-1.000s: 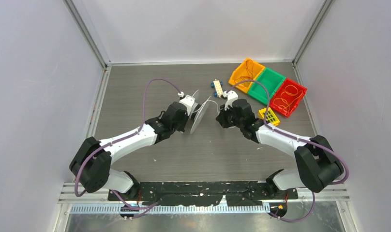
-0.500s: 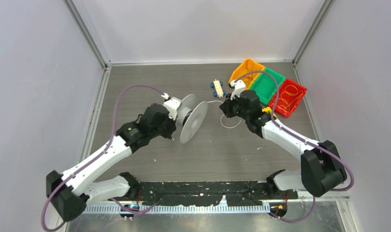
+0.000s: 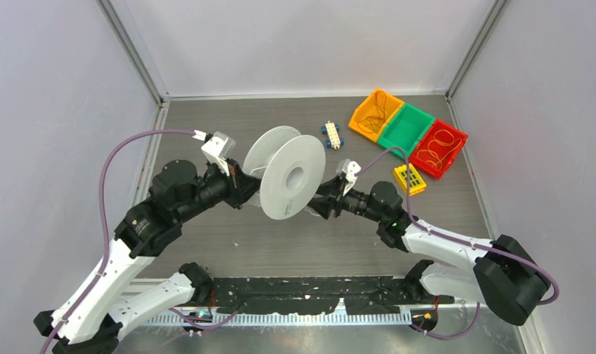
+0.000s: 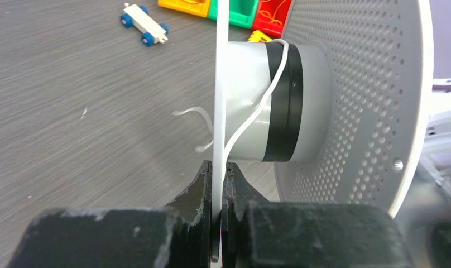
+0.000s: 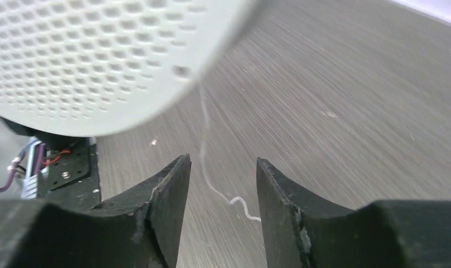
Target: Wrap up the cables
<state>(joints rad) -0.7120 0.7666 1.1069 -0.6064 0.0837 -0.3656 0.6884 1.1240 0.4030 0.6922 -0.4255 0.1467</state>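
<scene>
Grey table (image 3: pixel 229 125) lies beneath both arms. Left gripper (image 4: pixel 219 184) pinches a flange of the white spool (image 3: pixel 291 175); the cable (image 4: pixel 251 114) loops round its hub just ahead of the fingers. Right gripper (image 5: pixel 223 178) gapes empty, the cable trailing before it.

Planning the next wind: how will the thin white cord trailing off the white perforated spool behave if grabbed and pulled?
Likely floppy: the thin white cord trails in loose curls below the white perforated spool. Probably very light and easy to miss, lying thin between the fingers of the open right gripper. It may slide on the smooth grey hub.
</scene>
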